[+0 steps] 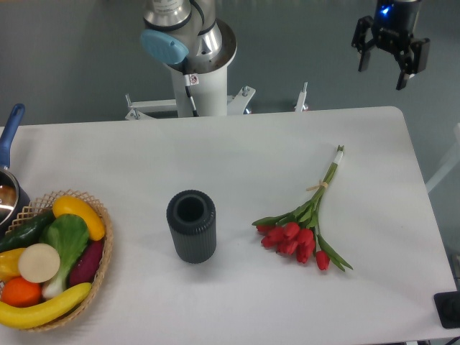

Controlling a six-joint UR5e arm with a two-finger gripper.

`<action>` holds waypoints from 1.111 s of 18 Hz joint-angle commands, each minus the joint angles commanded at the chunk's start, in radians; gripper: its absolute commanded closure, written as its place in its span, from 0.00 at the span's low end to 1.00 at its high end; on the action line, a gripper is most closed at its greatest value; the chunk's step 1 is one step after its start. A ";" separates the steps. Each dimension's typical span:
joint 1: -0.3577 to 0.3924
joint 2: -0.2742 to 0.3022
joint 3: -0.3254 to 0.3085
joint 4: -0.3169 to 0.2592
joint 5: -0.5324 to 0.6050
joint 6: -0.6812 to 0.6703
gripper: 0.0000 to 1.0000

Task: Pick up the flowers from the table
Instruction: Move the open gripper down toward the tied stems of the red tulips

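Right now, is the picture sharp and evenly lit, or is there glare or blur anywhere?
Fixed camera view: soft, even light; the flowers and the dark vase cast only faint shadows on the white table. No harsh glare. The open gripper looks slightly soft, with a blue light glowing above it.

The basket (100, 248) and pot (8, 188) (far left) are cut off by the edge.

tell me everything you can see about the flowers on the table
The flowers are a small bunch of red tulips with closed heads, long thin green stems and a few narrow leaves, tied partway up with a tan band. They look artificial, though that is hard to confirm. The bunch lies flat on the white table, right of centre, heads toward the near edge and stem ends pointing to the far right. Nothing else touches it; the dark ribbed vase stands apart to its left.
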State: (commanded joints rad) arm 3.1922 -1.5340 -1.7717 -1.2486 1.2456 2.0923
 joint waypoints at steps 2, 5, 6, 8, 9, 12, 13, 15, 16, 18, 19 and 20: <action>-0.006 0.006 -0.002 0.003 0.000 -0.008 0.00; -0.009 0.011 -0.002 0.002 0.003 -0.021 0.00; -0.011 0.012 -0.003 0.002 0.003 -0.038 0.00; -0.021 0.018 -0.015 0.003 0.002 -0.133 0.00; -0.043 0.018 -0.020 0.006 0.000 -0.194 0.00; -0.109 0.012 -0.037 0.072 0.002 -0.360 0.00; -0.124 0.012 -0.058 0.113 0.002 -0.400 0.00; -0.153 0.011 -0.100 0.197 0.003 -0.472 0.00; -0.170 0.006 -0.107 0.225 0.005 -0.513 0.00; -0.210 -0.020 -0.104 0.232 0.005 -0.570 0.00; -0.230 -0.026 -0.104 0.233 0.006 -0.601 0.00; -0.244 -0.040 -0.103 0.235 0.006 -0.633 0.00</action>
State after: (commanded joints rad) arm 2.9485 -1.5737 -1.8745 -1.0140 1.2517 1.4591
